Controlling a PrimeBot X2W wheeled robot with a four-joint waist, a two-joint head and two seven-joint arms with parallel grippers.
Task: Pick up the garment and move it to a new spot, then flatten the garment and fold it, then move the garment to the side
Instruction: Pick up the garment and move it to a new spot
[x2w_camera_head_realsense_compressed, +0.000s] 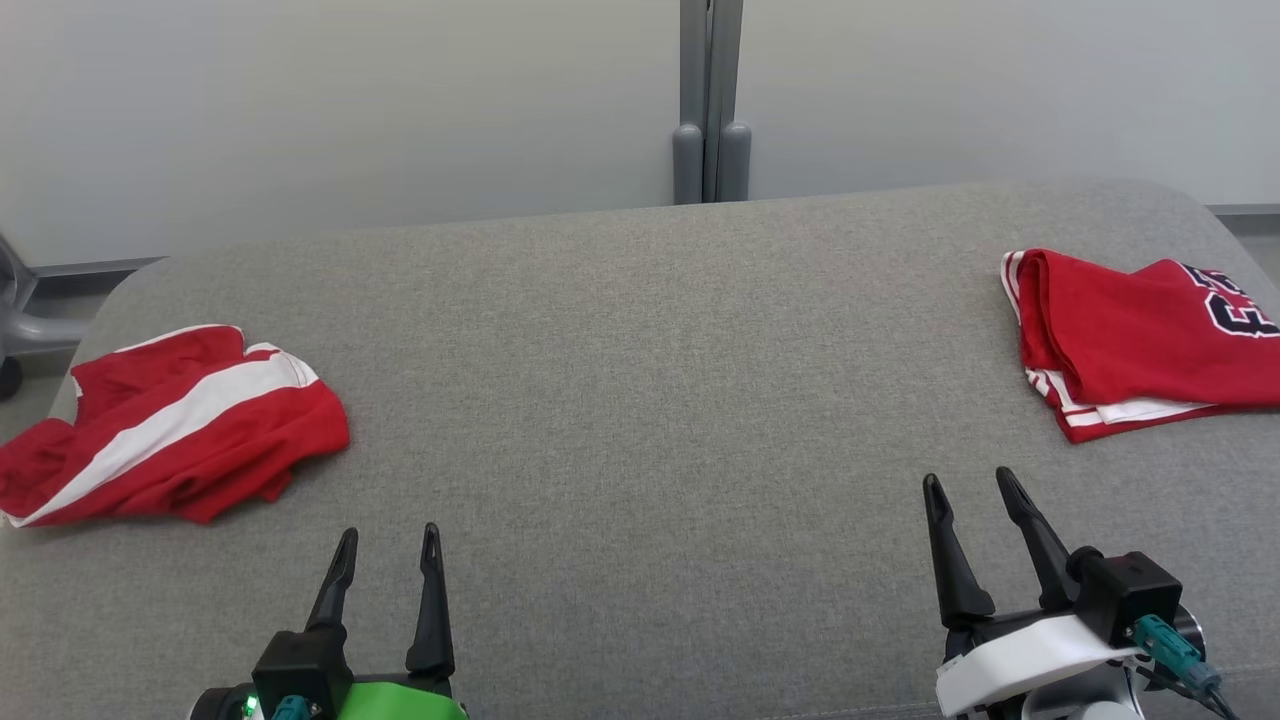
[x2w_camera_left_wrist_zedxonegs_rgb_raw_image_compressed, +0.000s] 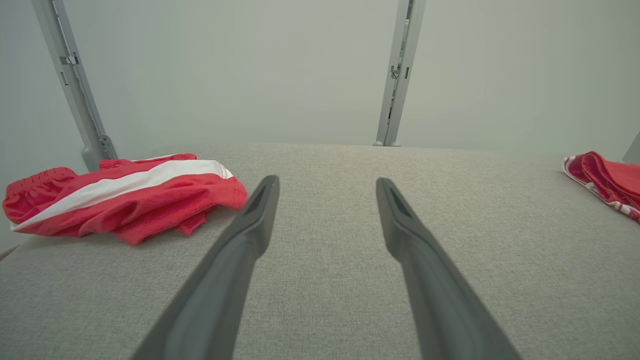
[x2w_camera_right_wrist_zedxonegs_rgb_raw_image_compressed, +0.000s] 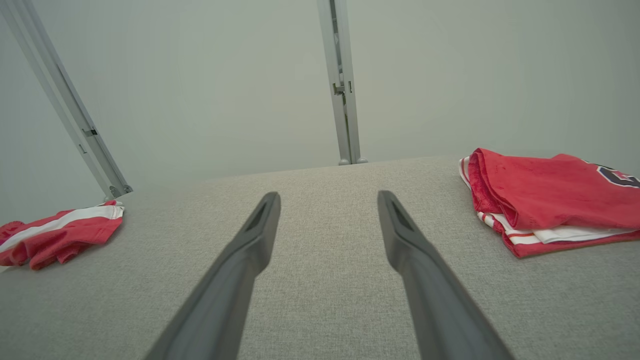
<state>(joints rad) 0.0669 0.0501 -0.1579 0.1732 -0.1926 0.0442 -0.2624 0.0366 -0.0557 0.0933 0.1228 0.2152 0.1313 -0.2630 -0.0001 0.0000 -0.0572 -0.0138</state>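
Observation:
A crumpled red garment (x2w_camera_head_realsense_compressed: 170, 425) with a broad white stripe lies at the table's left edge; it also shows in the left wrist view (x2w_camera_left_wrist_zedxonegs_rgb_raw_image_compressed: 125, 197) and the right wrist view (x2w_camera_right_wrist_zedxonegs_rgb_raw_image_compressed: 57, 232). My left gripper (x2w_camera_head_realsense_compressed: 388, 545) stands open near the front edge, to the right of that garment and apart from it; its jaws (x2w_camera_left_wrist_zedxonegs_rgb_raw_image_compressed: 327, 182) hold nothing. My right gripper (x2w_camera_head_realsense_compressed: 968, 485) is open at the front right, empty between the fingers (x2w_camera_right_wrist_zedxonegs_rgb_raw_image_compressed: 327, 197).
A folded red jersey (x2w_camera_head_realsense_compressed: 1135, 340) with white trim and dark lettering rests at the right edge of the grey fabric table (x2w_camera_head_realsense_compressed: 640, 380), also seen as a folded jersey (x2w_camera_right_wrist_zedxonegs_rgb_raw_image_compressed: 555, 197). A grey upright post (x2w_camera_head_realsense_compressed: 710, 100) stands behind the far edge before a pale wall.

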